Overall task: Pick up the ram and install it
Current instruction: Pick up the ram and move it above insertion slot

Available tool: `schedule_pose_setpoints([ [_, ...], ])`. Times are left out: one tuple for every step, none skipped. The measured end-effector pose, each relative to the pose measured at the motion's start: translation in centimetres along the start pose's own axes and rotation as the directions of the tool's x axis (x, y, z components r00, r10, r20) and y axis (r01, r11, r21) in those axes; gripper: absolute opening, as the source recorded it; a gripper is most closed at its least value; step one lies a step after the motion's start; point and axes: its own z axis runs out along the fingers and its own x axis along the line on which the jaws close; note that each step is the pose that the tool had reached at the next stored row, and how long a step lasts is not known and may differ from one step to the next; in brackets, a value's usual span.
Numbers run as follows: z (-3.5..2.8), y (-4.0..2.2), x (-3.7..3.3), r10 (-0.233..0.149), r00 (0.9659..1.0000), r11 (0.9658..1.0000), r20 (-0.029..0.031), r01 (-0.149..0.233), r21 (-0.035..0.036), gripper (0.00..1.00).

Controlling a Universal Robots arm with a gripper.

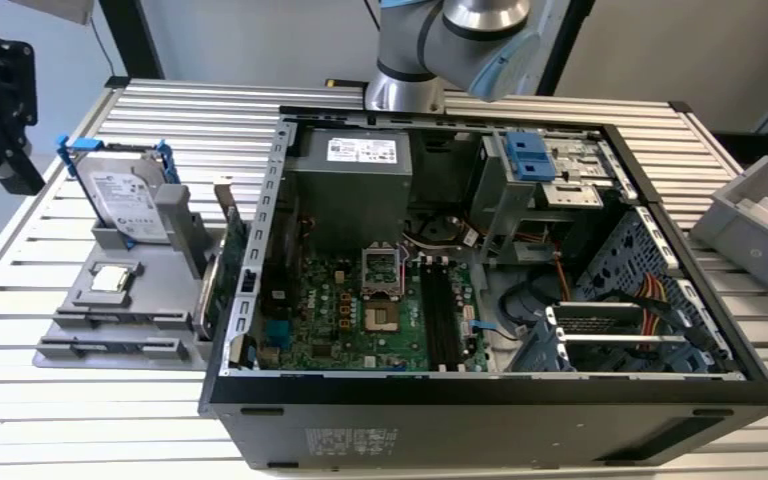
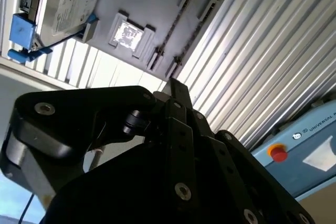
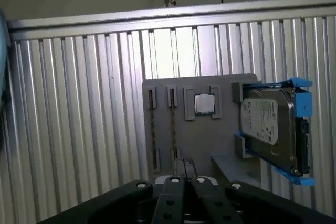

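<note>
The ram point(image 3: 172, 129) looks like a thin dark strip standing on edge in a slot of the grey fixture tray point(image 3: 199, 140), beside a small square processor chip point(image 3: 203, 104). The same strip point(image 2: 172, 24) crosses the tray in the second wrist view. My black gripper point(image 3: 184, 167) hovers off the tray's outer side, well apart from the ram, its fingers pressed together with nothing between them. In the exterior view the gripper point(image 1: 17, 175) hangs at the far left, above the slatted table. The black memory slots point(image 1: 435, 315) lie on the motherboard inside the open computer case point(image 1: 491, 390).
A silver hard drive in a blue bracket point(image 1: 128, 200) stands upright on the tray. A green card with a metal bracket point(image 1: 228, 265) stands between tray and case. A grey bin point(image 1: 764, 225) sits at the exterior view's right. The arm's base point(image 1: 404, 90) rises behind the case.
</note>
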Motion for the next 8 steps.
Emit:
schedule_pose_setpoints([
  [0.0, 0.0, 0.0, -0.017, 0.9999, 0.9999, -0.0004, 0.017, -0.0003, 0.0],
  [0.0, 0.0, 0.0, -0.034, 0.9994, 0.9994, -0.0008, 0.034, -0.0005, 0.0],
  [0.0, 0.0, 0.0, -0.051, 0.9987, 0.9987, -0.0012, 0.051, -0.0008, 0.0],
  [0.0, 0.0, 0.0, -0.067, 0.9978, 0.9978, -0.0016, 0.067, -0.001, 0.0],
  [0.0, 0.0, 0.0, -0.082, 0.9966, 0.9966, -0.0019, 0.082, -0.0013, 0.0],
  [0.0, 0.0, 0.0, -0.099, 0.9951, 0.9951, -0.0022, 0.099, -0.0014, 0.0],
  [0.0, 0.0, 0.0, -0.114, 0.9935, 0.9935, -0.0026, 0.114, -0.0017, 0.0],
  [0.0, 0.0, 0.0, -0.13, 0.9915, 0.9915, -0.003, 0.13, -0.002, 0.0],
])
